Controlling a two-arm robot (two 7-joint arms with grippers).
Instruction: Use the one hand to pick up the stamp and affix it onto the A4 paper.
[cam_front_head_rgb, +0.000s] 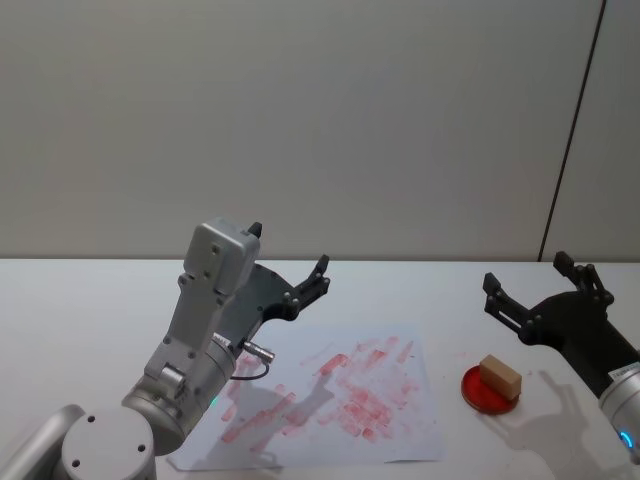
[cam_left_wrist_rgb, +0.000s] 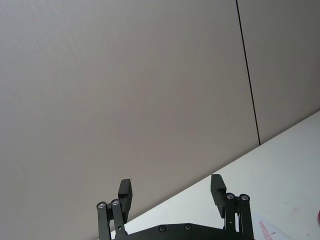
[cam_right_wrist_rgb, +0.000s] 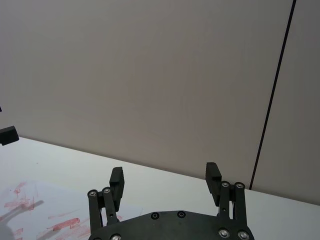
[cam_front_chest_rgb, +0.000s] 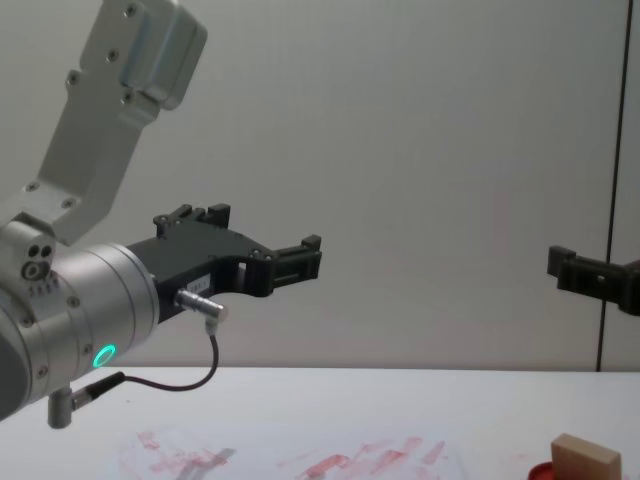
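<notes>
The stamp is a small wooden block. It stands on a round red ink pad in the lower right of the head view, apart from the paper, which lies to its left. In the chest view the stamp is in the bottom right corner.

The paper is white with many red prints and smears. It lies flat on the white table, and a plain grey wall stands behind.

The left claw hangs in the air over the upper left part of the paper. Its two fingers are spread wide and hold nothing. Its grey arm covers the lower left corner of the sheet, and its shadow falls on the prints.

The right claw is at the right edge, in the air just above and behind the ink pad. It is also spread wide, with nothing between its fingers.
</notes>
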